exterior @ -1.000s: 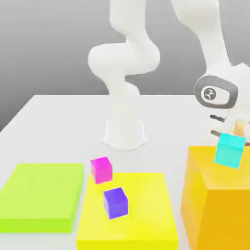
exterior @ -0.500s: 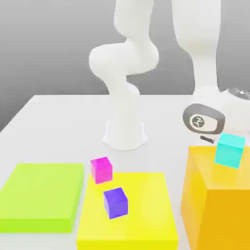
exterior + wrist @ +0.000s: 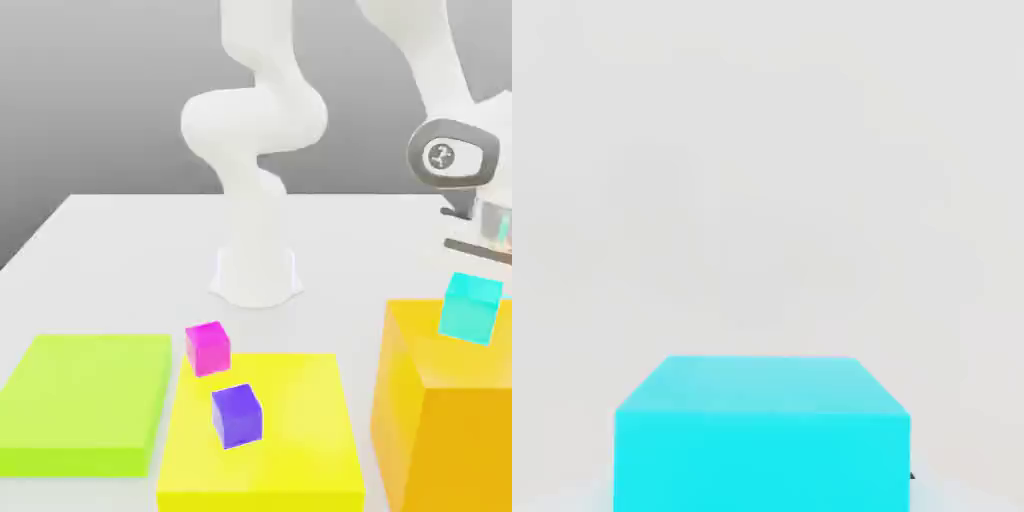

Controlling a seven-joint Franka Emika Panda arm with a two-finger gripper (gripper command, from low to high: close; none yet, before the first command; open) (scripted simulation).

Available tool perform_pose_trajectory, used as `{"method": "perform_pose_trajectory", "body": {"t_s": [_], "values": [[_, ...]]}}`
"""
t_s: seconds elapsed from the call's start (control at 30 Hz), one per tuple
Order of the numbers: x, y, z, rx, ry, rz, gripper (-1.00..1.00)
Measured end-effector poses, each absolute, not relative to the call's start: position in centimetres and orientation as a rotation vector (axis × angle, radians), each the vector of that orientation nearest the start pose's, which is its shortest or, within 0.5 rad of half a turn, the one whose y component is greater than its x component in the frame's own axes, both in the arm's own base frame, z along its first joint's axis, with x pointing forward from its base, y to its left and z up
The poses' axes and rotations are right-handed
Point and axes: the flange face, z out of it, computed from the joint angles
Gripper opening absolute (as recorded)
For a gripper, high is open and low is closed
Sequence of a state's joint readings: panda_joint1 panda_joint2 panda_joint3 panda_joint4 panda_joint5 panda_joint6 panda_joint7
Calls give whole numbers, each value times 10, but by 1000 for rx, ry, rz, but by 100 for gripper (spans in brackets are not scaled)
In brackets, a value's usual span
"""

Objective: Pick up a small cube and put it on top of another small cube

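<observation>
**Mia:** Where is the cyan cube (image 3: 470, 307)?

**Tom:** It sits on top of the big orange block (image 3: 440, 420), at the exterior view's right. It is tilted a little, and nothing is holding it.

**Mia:** And the hand (image 3: 488, 232)?

**Tom:** It hangs just above the cyan cube, apart from it. Its fingers are open with nothing between them.

**Mia:** What does the hand view see?

**Tom:** The cyan cube (image 3: 762, 435), big and close, with a pale ground behind it.

**Mia:** What else is on the worktop (image 3: 120, 260)?

**Tom:** A magenta cube (image 3: 207, 347) stands on a flat yellow slab (image 3: 290, 440), right at its far edge. A purple cube (image 3: 237, 415) rests on that yellow slab. A flat green slab (image 3: 85, 400) lies beside it, at the exterior view's left.

**Mia:** Where is the arm?

**Tom:** Its white base (image 3: 256, 270) stands behind the slabs, near the middle.
</observation>
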State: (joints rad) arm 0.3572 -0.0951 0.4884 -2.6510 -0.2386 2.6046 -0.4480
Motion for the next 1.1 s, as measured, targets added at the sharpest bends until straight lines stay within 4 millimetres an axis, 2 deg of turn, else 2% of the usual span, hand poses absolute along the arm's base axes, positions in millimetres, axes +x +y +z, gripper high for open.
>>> {"method": "perform_pose_trajectory", "body": {"t_s": [0.13,0.2,0.37,0.53,0.67,0.8,0.87,0.97,1.0,1.1], "values": [[287,307,322,-2669,-2052,-199,-100],[295,290,342,-2811,-1883,-237,-100],[330,205,368,-3139,-1213,-245,-100],[343,115,383,-3270,-491,-221,-100],[342,30,361,-3233,84,-125,-100],[325,-49,320,-3096,605,-19,-100],[322,-62,296,-3066,687,-3,-100],[320,-65,264,-3058,713,1,-100],[319,-66,257,-3058,714,2,100],[319,-66,257,-3058,714,2,100]]}}
